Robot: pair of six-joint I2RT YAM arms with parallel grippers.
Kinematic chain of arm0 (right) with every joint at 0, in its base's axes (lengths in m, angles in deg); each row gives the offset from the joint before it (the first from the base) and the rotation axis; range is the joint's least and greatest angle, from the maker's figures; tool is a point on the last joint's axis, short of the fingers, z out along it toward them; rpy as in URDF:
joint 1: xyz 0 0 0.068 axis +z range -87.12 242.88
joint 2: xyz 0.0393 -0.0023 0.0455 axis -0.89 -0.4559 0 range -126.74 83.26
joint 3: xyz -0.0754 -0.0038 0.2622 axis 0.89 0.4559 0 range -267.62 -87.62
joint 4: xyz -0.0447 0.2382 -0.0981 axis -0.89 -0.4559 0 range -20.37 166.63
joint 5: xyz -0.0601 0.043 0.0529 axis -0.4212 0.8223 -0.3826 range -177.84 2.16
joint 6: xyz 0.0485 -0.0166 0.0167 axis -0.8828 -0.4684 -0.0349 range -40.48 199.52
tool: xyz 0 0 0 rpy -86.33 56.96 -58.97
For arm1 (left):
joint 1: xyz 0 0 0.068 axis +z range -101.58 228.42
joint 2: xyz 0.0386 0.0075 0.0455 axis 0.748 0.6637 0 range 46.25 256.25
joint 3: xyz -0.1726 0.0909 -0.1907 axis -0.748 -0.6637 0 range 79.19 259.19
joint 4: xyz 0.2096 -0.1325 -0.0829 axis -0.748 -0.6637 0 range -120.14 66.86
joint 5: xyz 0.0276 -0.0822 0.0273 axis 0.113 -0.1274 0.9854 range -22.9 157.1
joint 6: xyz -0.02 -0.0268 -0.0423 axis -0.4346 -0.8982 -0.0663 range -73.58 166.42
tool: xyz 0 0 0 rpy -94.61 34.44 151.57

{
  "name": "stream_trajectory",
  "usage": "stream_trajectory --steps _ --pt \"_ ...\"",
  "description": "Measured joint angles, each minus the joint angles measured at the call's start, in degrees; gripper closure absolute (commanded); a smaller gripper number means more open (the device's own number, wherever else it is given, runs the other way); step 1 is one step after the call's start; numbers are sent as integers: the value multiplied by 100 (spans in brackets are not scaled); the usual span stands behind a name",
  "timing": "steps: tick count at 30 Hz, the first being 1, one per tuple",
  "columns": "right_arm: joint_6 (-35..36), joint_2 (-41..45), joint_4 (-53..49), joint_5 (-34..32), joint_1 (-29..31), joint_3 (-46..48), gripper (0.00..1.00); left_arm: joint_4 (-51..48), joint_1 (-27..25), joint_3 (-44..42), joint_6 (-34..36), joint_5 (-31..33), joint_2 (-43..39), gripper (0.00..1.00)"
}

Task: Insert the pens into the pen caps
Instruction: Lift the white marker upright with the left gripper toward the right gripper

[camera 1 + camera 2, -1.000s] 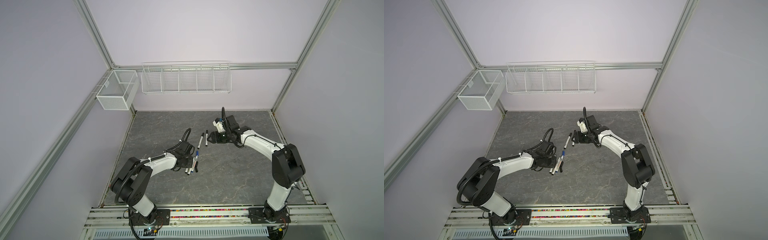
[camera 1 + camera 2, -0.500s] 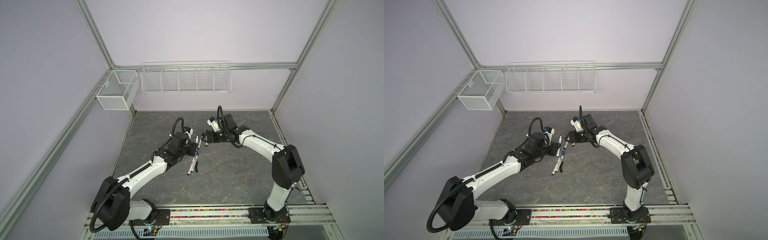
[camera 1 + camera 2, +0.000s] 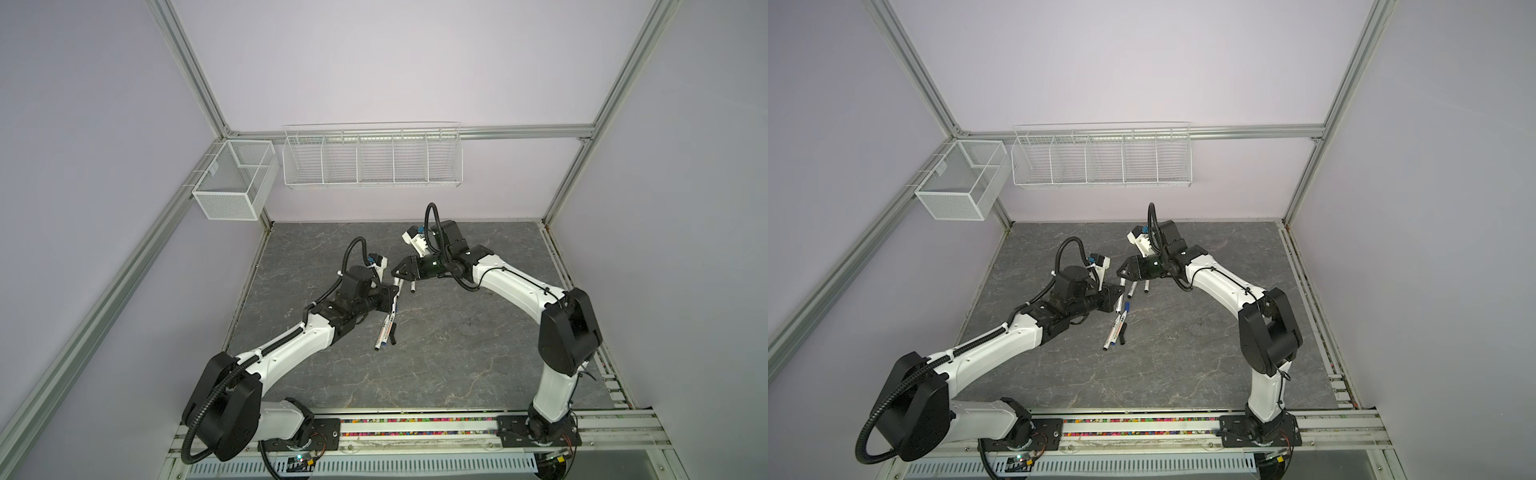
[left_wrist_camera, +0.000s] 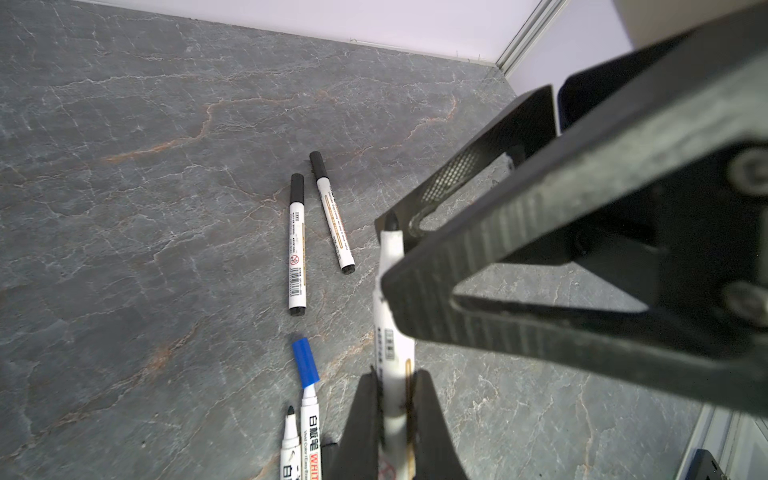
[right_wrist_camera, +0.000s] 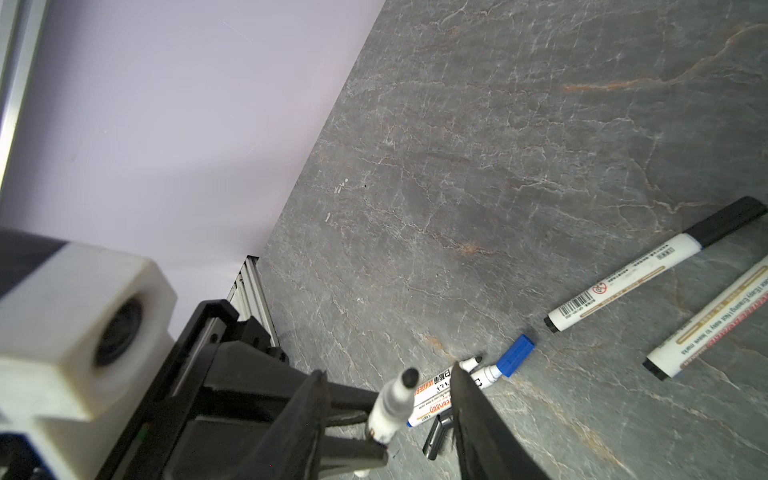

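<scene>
Pen [image 4: 392, 345], black nib bare: gripped tight by the left gripper [image 4: 395, 376], held above the tabletop [image 4: 166, 208], nib between the parted fingers of the right gripper [image 5: 387, 370] (contact not discernible). Four more pens [image 4: 297, 245] lie below, two black caps [image 5: 434, 440] loose among them.

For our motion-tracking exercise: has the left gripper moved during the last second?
Yes. The left gripper, shut on a pen, has moved away from the front rail, toward the wire basket on the back wall.
</scene>
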Motion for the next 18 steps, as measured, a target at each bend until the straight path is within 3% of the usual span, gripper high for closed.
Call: stream_trajectory --steps 3,11,15,18 --pt "37 -160 -9 68 7 -85 55 79 0 0 -13 7 0 100" --pt "76 -258 -37 245 48 -120 80 197 -2 -44 -153 87 0 100" --pt "61 -258 -37 278 63 -118 82 210 -11 -72 -192 103 2 68" --pt "57 -256 -35 278 50 -111 82 192 -22 -83 -192 109 9 63"
